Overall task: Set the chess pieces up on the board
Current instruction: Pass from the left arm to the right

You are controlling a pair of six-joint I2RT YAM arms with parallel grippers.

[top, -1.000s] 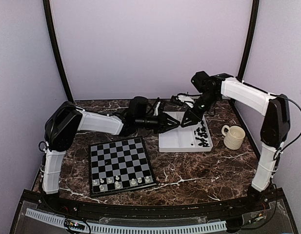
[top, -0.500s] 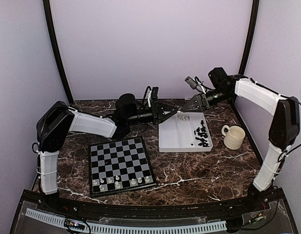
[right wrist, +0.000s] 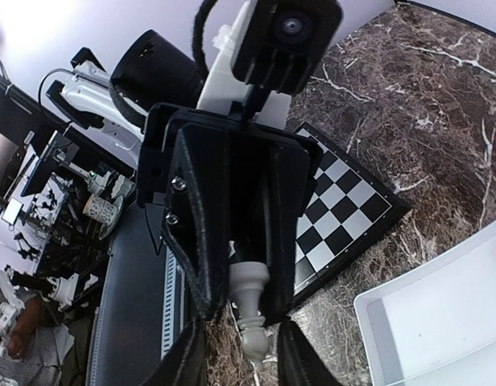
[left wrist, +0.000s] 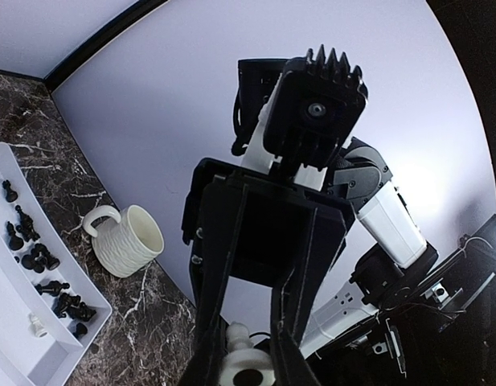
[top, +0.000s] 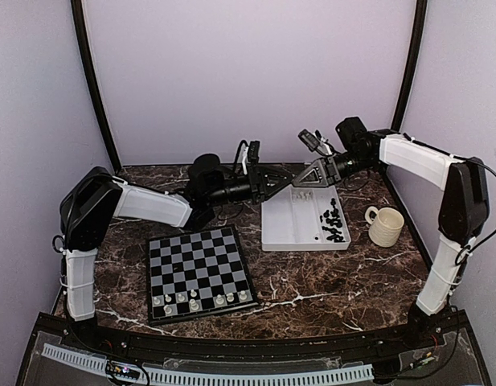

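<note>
**Desk:** What's on your left?

**Operator:** My left arm lies out low across the dark brown bench (top: 328,281), a polished slab veined in white like marble. Beside it sits the flat square chessboard (top: 198,256), black and light-grey chequers inside a thin black rim. A row of tiny white plastic chessmen (top: 182,297) stands along its near edge.

**Desk:** And the left tool?

**Operator:** The left tool (top: 286,180) is matte black and angular, and its two fingers are pinched together on a glossy white plastic chess piece (right wrist: 249,310). The piece has a rounded head, a narrow collar and a flared foot. It hangs in the air over the far end of the tray, well apart from the board, with its head pointing away from the left tool.

**Desk:** Where's the right tool?

**Operator:** The right tool (top: 301,178) meets the left one nose to nose. Its fingers stand apart, one on each side of the piece's head. My right wrist camera shows a gap on one side. I can't tell whether the other finger touches.

**Desk:** Further right?

**Operator:** Below the tools is the smooth white rectangular plastic tray (top: 284,227), split into three long compartments. The right compartment holds a loose heap of small black plastic chessmen (top: 334,222). Just right of the tray, not touching it, stands the cream ribbed mug (top: 386,227), upright, with a looped handle.
</note>
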